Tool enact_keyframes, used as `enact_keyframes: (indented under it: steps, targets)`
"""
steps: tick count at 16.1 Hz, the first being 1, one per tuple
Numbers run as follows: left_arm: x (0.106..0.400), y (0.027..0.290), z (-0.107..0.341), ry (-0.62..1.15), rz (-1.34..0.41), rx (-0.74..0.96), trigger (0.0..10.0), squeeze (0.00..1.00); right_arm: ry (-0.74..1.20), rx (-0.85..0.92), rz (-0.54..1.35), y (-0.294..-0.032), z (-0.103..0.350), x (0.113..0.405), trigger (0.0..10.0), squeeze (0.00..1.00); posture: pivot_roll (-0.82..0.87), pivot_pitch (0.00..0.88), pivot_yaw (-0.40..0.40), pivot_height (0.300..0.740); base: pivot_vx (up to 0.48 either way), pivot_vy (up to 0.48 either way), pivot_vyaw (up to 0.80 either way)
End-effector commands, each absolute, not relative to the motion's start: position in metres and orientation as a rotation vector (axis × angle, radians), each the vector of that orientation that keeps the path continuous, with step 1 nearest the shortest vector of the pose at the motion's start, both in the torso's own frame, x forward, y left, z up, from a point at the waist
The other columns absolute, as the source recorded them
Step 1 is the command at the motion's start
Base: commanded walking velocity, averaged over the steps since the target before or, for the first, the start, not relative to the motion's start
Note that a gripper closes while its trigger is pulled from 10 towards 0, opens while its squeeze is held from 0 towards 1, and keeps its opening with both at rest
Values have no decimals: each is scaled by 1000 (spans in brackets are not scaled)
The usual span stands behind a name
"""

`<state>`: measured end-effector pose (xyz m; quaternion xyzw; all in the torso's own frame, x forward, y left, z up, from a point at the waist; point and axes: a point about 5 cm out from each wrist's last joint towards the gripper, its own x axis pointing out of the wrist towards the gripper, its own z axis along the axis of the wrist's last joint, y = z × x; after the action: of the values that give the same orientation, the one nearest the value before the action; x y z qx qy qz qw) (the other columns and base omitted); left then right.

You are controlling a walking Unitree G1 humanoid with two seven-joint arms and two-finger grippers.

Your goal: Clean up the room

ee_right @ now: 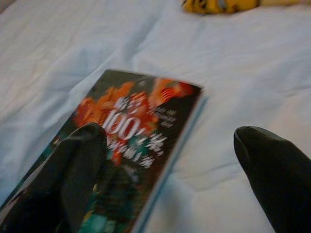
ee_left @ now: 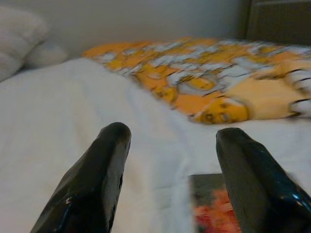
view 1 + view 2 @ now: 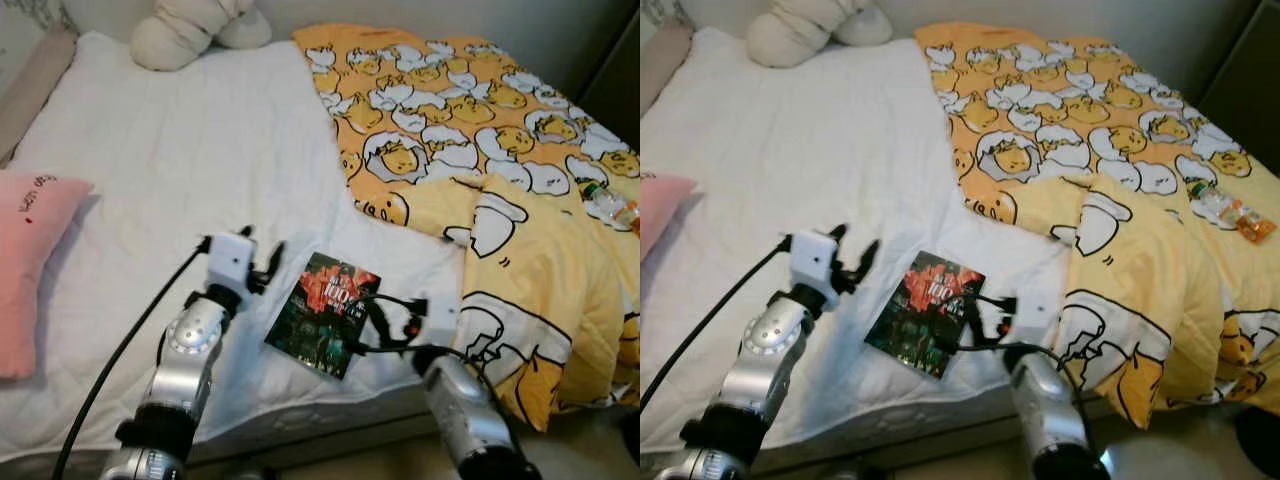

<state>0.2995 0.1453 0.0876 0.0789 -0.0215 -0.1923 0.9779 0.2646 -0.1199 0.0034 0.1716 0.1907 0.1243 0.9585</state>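
Book (image 3: 325, 313): flat on white bed (image 3: 180, 180), near front edge. Thin, light, stiff, glossy, likely slippery; best pinched at right long edge. Right gripper (image 1: 170, 160) fingers spread astride; left gripper (image 2: 170, 160) spread, just beside.

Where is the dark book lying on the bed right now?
The book lies flat on the white sheet near the bed's front edge, between the left gripper and the right gripper, just left of the yellow blanket.
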Motion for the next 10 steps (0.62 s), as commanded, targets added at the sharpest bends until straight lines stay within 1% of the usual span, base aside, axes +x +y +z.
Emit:
enact_keyframes:
  steps: [1,2,4,5,6,9,10]
  targets:
    - [293,152,82,-2,-385,161,10000,0,448,369,286,-112,-7,257,10000,0,210,0,-46,740,0,0,0]
    - [285,162,83,11,-366,159,10000,0,465,431,303,-101,-9,257,10000,0,235,0,-53,740,0,0,0]
    - [280,166,85,9,-363,160,10000,0,459,437,310,-98,-8,255,10000,0,243,0,-53,740,0,0,0]
    - [273,170,87,8,-369,174,10000,0,445,434,337,-94,-7,247,10000,0,249,0,-53,740,0,0,0]
    - [265,172,89,7,-376,200,10000,0,458,411,395,-91,-15,233,10000,0,257,0,-48,740,0,0,0]
    - [256,175,92,1,-378,246,10000,0,468,373,468,-84,-28,218,10000,0,264,0,-26,740,0,0,0]
    - [252,175,94,-6,-386,267,10000,0,465,332,472,-83,-31,212,10000,0,263,0,-23,740,0,0,0]
